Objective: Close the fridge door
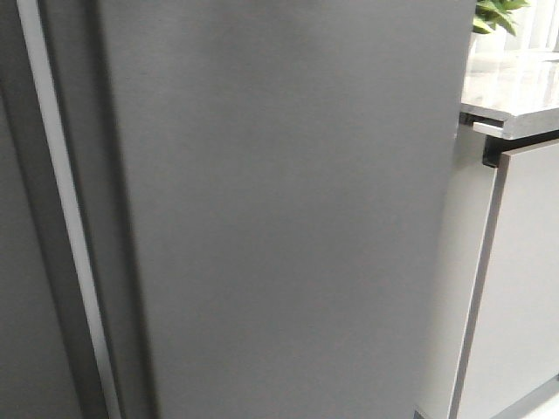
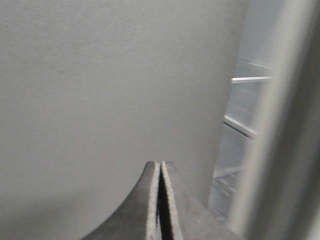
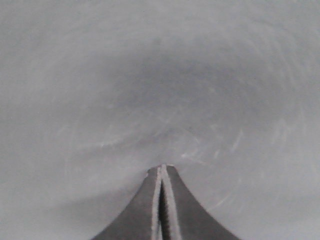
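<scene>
The fridge door [image 1: 288, 209] is a tall matte dark grey panel that fills most of the front view; only its outside shows. Neither gripper shows in the front view. My left gripper [image 2: 161, 164] is shut and empty, its tips close to the door's grey face [image 2: 100, 90]. Beside that face, a narrow gap shows a pale interior with shelf lines [image 2: 245, 125]. My right gripper [image 3: 162, 167] is shut and empty, its tips at or very near the door's scuffed grey surface [image 3: 160, 75]; I cannot tell whether they touch.
A pale vertical strip [image 1: 65, 218] runs down the left, with the neighbouring dark grey panel [image 1: 22, 332] beyond it. On the right are light grey cabinet doors [image 1: 515, 297], a stone countertop [image 1: 515, 92] and a green plant [image 1: 496, 13].
</scene>
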Action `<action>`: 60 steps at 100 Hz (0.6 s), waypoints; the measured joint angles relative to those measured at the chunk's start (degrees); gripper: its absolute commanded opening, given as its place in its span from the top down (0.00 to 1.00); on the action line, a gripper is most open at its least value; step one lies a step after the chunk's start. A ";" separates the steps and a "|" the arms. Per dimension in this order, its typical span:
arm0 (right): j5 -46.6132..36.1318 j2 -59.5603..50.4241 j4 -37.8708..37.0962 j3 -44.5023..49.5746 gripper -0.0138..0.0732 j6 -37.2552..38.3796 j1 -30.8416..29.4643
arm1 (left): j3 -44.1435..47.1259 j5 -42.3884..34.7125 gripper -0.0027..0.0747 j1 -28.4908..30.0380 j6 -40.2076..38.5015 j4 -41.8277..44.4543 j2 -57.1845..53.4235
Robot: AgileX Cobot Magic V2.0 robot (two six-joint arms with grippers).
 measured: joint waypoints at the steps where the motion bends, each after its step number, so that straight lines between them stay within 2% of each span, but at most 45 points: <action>1: -0.69 0.64 -0.16 -0.24 0.92 0.00 0.00 | 0.00 0.00 0.99 0.00 0.00 0.00 0.00; 19: -6.41 9.25 -2.35 -7.38 0.92 0.00 -0.06 | 0.00 0.00 0.99 0.00 0.00 0.00 0.00; 37: -2.54 12.03 -3.70 -12.09 0.92 0.00 -0.06 | 0.00 0.00 0.99 0.00 0.00 0.00 0.00; 60: -1.14 12.80 -3.91 -13.13 0.92 0.00 -1.44 | 0.00 0.00 0.99 0.00 0.00 0.00 0.00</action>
